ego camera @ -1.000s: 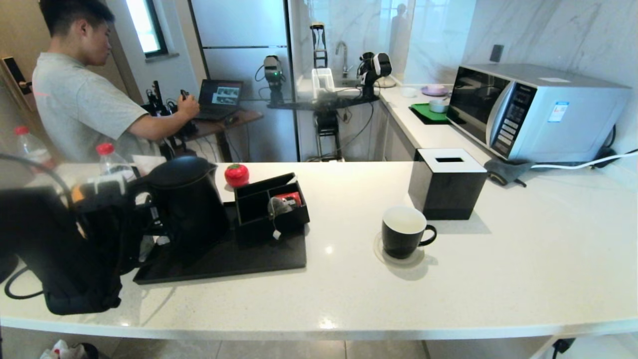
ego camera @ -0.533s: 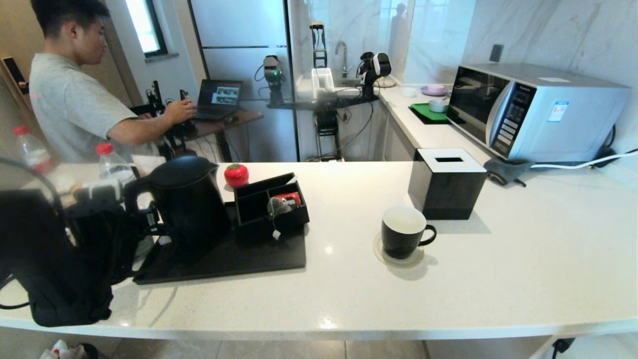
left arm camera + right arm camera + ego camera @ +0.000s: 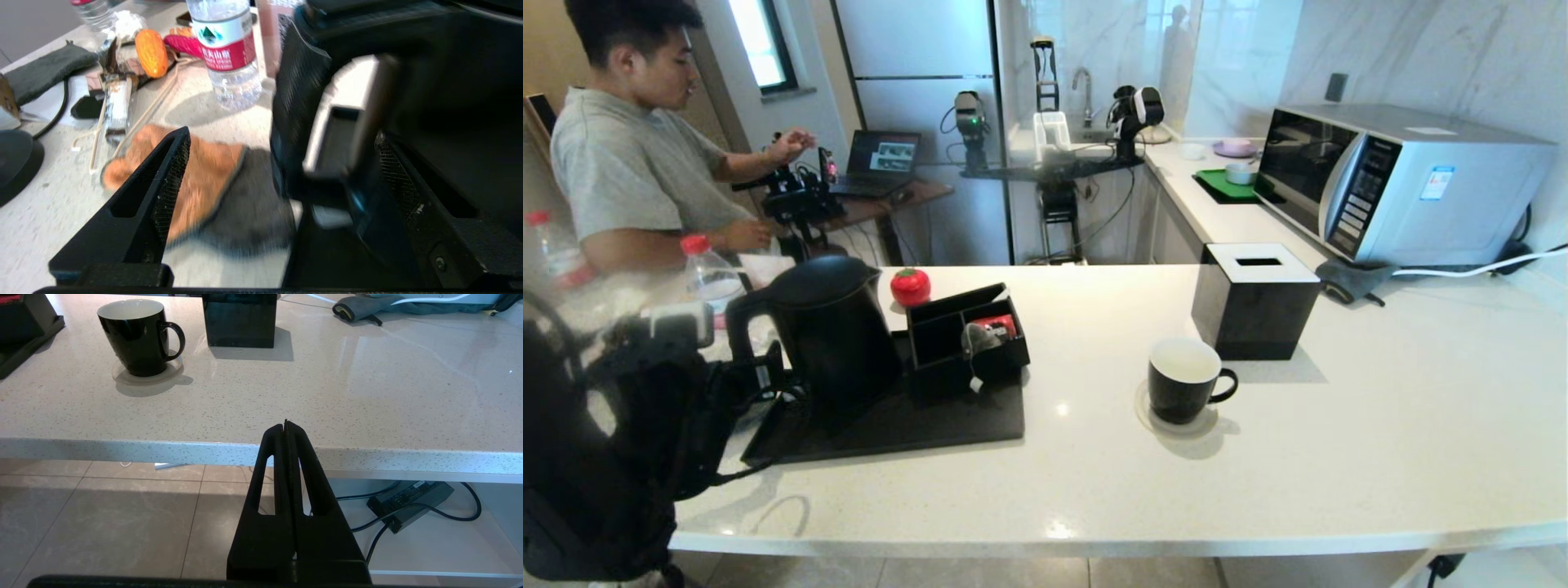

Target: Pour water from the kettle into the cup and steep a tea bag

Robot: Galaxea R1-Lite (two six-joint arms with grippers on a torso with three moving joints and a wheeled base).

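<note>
The black kettle (image 3: 837,335) stands upright on the black tray (image 3: 931,425) at the left of the counter. My left gripper (image 3: 766,369) is just left of its loop handle (image 3: 302,102), open wide; in the left wrist view the handle lies between the spread fingers (image 3: 171,163), ungripped. The black cup (image 3: 1180,384) with its white inside sits on a round coaster at mid-counter, also in the right wrist view (image 3: 135,335). I cannot make out water in it. The tea bag (image 3: 978,339) lies in the black organiser box (image 3: 939,371) on the tray. My right gripper (image 3: 286,424) is shut, parked in front of the counter's front edge.
A black tissue box (image 3: 1254,302) stands behind the cup, a microwave (image 3: 1405,188) at the back right. Red-capped bottles (image 3: 707,273) and an orange-grey cloth (image 3: 204,175) lie left of the kettle. A red tomato-shaped thing (image 3: 910,286) sits behind the organiser. A person (image 3: 629,171) stands at the back left.
My left gripper has opened off the kettle handle and the arm has drawn back toward the left. The kettle stays on the tray. The person's arms have moved.
</note>
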